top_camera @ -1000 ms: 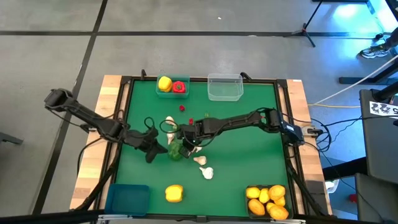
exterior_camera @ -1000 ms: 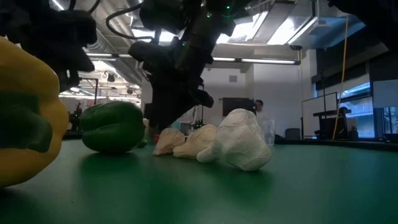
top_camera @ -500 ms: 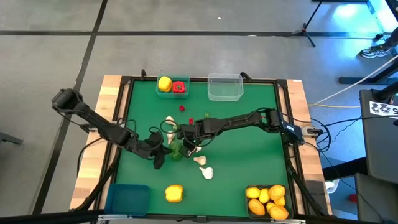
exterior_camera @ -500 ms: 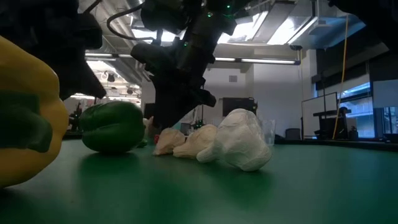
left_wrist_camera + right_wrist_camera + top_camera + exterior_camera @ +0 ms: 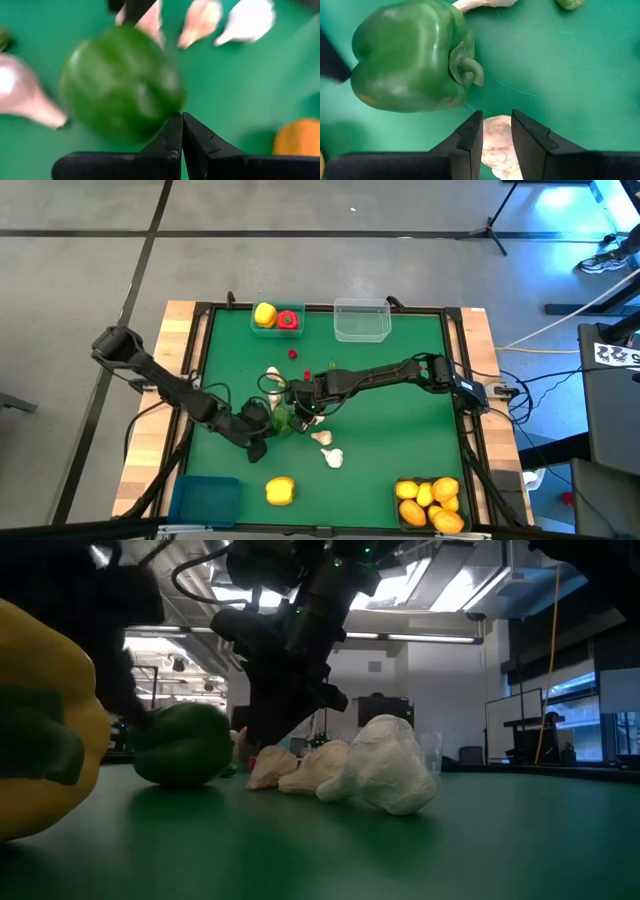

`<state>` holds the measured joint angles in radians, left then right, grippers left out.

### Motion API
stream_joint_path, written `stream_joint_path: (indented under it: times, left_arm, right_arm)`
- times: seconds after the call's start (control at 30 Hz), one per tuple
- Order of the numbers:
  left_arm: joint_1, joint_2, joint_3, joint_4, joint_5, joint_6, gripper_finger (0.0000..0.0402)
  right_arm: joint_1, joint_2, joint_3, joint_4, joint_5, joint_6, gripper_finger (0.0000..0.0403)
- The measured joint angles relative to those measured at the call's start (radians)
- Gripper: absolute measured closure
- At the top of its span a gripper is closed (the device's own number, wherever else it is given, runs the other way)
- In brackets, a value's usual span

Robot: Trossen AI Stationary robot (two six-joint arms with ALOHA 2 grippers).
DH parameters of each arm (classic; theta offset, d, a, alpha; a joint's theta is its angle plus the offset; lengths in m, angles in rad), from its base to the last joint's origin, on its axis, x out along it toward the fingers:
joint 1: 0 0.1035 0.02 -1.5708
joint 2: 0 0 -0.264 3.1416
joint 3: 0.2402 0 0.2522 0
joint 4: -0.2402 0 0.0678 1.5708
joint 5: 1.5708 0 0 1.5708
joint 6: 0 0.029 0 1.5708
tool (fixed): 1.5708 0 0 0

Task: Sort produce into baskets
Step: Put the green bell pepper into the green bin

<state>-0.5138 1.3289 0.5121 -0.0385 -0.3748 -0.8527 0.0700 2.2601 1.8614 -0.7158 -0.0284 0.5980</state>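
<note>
A green bell pepper [image 5: 284, 419] lies on its side on the green mat [image 5: 400, 440] at the table's middle. My left gripper [image 5: 181, 116] is shut, its tips right at the pepper's [image 5: 122, 82] rim on the table's left side. My right gripper [image 5: 497, 120] comes from the table's right and is part open and empty above a white garlic bulb [image 5: 497, 150] beside the pepper [image 5: 410, 62]. More garlic bulbs [image 5: 327, 448] lie near it. A yellow pepper [image 5: 280, 491] rests near the front edge. My left gripper's shut fingertips [image 5: 175, 125] stand at the green pepper's edge; whether they touch it I cannot tell. My right gripper holds nothing between its two fingers, slanting down from the table's right. The bulb [image 5: 270, 768] seems to sit on the mat.
A teal basket [image 5: 268, 330] with a yellow and a red pepper and a clear basket [image 5: 361, 333] stand at the far edge. A blue basket [image 5: 205, 500] is at the near left, a dark one [image 5: 405, 480] with citrus at the near right. Small red [image 5: 293, 352] and green [image 5: 332, 364] pieces lie between.
My left gripper has gone down and toward the table's right, up to the green pepper, rolling as it went; it has stayed shut. The pepper, my right gripper and the garlic bulb have kept still.
</note>
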Motion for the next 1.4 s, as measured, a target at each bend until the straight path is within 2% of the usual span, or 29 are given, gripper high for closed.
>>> stream_joint_path:
  times: [0.3, 0.5, 0.67, 0.8, 0.9, 1.07, 1.23, 1.4]
  left_arm:
    - [-0.004, 0.01, 0.0, -0.265, -0.038, -0.096, 0.0401]
    - [-0.004, 0.01, 0.0, -0.273, -0.051, -0.093, 0.0401]
    - [0.0, 0.01, 0.0, -0.273, -0.121, -0.091, 0.0401]
    - [0.024, 0.01, 0.0, -0.269, -0.14, -0.058, 0.0401]
    - [0.036, 0.01, 0.0, -0.262, -0.141, -0.007, 0.0401]
    - [0.054, 0.009, 0.0, -0.239, -0.141, 0.056, 0.0401]
    - [0.078, 0.009, 0.0, -0.184, -0.14, 0.117, 0.0401]
    - [0.107, 0.009, 0.0, -0.185, -0.14, 0.122, 0.0401]
  right_arm:
    - [0.0, 0.0, 0.0, 0.018, -0.016, 0.0, 0.0306]
    - [0.0, -0.002, 0.055, -0.043, -0.016, -0.043, 0.0306]
    - [0.0, -0.002, 0.103, -0.078, -0.02, -0.119, 0.0306]
    - [0.0, -0.002, 0.103, -0.113, -0.127, -0.246, 0.0306]
    - [0.002, -0.002, 0.099, -0.156, -0.155, -0.306, 0.0303]
    - [-0.011, -0.002, 0.093, -0.146, -0.165, -0.323, 0.0252]
    - [-0.021, -0.002, 0.093, -0.15, -0.089, -0.344, 0.0183]
    - [-0.026, -0.002, 0.093, -0.146, -0.094, -0.372, 0.0161]
